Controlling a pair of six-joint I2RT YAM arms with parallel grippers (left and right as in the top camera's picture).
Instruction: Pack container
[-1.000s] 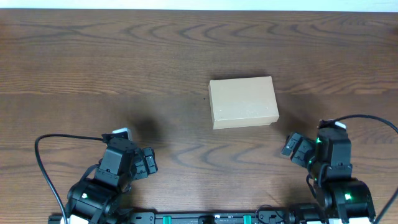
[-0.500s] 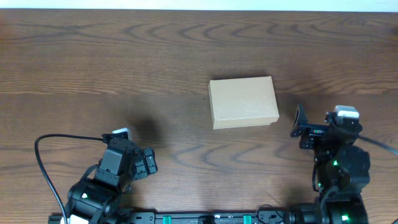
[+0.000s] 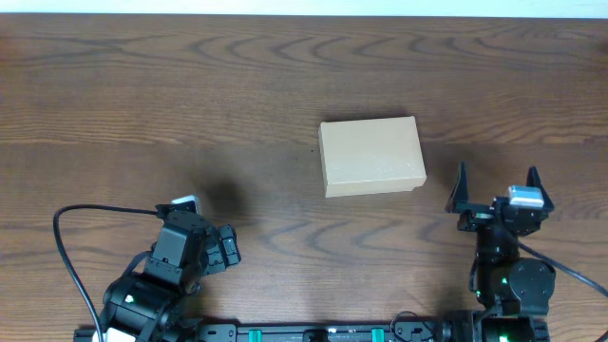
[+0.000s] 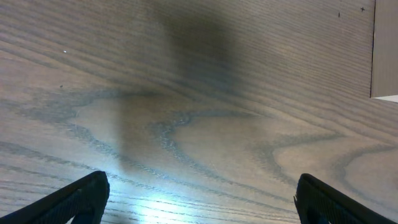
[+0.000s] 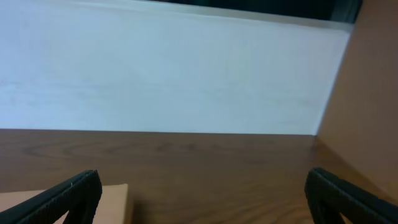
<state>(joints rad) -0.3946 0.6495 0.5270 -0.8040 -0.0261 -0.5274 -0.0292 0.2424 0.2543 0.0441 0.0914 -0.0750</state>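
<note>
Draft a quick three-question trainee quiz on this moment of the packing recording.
1. True or false: the container lies closed on the table.
2. The right pincer is: A) open and empty; B) shut on the container; C) touching the container.
3. Which is nearer the container: the left pincer or the right pincer?
Key: 1 true; 2 A; 3 right pincer.

The table [image 3: 142, 95] is dark brown wood with bold wavy grain, smooth, with a soft sheen that catches light toward 6 o'clock in the left wrist view. The box [image 3: 371, 156], toward 3 o'clock overhead, is plain tan cardboard, matt and faintly mottled. The right gripper [image 3: 496, 190], at 4 o'clock, looks like matt black plastic.
</note>
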